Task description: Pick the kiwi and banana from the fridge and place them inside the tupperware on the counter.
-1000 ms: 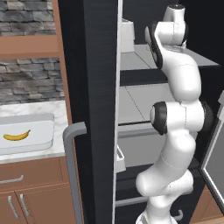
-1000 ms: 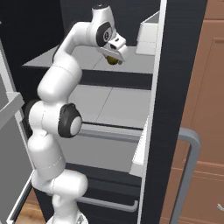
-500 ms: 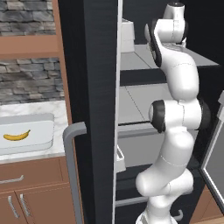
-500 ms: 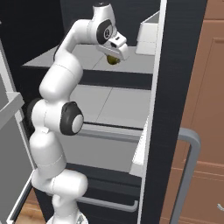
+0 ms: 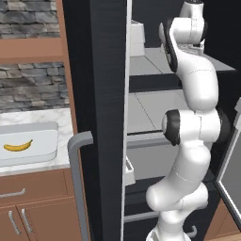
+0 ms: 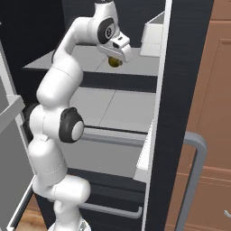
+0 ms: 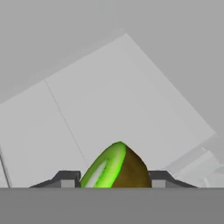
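Observation:
The kiwi, cut face bright green and skin olive-brown, sits between my two dark fingertips, and my gripper is shut on it. In the right base view the gripper reaches into the open fridge with the kiwi under the hand, just over the upper pale grey shelf. The yellow banana lies inside the pale tupperware on the white marble counter, left of the fridge door.
A white box sits on the inside of the open fridge door, close to my hand. The open black door with its grey bar handle stands between the fridge interior and the counter. Brown cabinets sit below the counter.
My fingers have closed in on the kiwi. The arm has barely moved, and the banana and tupperware are where they were.

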Controlling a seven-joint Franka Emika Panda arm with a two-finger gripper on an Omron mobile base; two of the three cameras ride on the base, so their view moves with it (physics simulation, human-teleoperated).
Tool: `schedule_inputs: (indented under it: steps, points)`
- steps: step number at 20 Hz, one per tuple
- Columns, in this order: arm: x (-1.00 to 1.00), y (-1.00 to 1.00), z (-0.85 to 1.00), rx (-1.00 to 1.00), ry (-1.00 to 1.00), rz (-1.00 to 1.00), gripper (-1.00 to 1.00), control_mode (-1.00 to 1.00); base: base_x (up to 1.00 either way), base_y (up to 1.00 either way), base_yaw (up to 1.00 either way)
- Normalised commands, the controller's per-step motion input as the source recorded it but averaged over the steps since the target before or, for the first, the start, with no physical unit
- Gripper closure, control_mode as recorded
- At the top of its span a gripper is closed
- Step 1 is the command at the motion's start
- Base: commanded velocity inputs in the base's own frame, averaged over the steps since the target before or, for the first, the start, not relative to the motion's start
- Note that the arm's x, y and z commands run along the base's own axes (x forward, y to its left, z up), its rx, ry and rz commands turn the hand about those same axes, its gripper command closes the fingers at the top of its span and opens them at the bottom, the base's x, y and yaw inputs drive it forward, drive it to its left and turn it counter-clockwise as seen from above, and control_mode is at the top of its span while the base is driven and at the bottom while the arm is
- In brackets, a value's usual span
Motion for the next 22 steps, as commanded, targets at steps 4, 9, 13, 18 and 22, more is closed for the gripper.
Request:
schedule_inputs:
  steps: [4,9,13,18,22]
  points:
    - [-0.98,0.00,0.00,0.00,-0.28,0.00,1.00,-1.00,0.00,0.00,0.00]
    - [-1.00,0.00,0.00,0.00,-0.38,0.00,1.00,-1.00,0.00,0.00,0.00]
    - [-1.00,0.00,0.00,0.00,-0.24,0.00,1.00,-1.00,0.00,0.00,0.00]
    - [-1.00,0.00,0.01,0.00,-0.01,0.00,1.00,-1.00,0.00,0.00,0.00]
    - [-0.89,0.00,0.16,-0.06,0.00,0.00,1.00,-1.00,0.00,0.00,0.00]
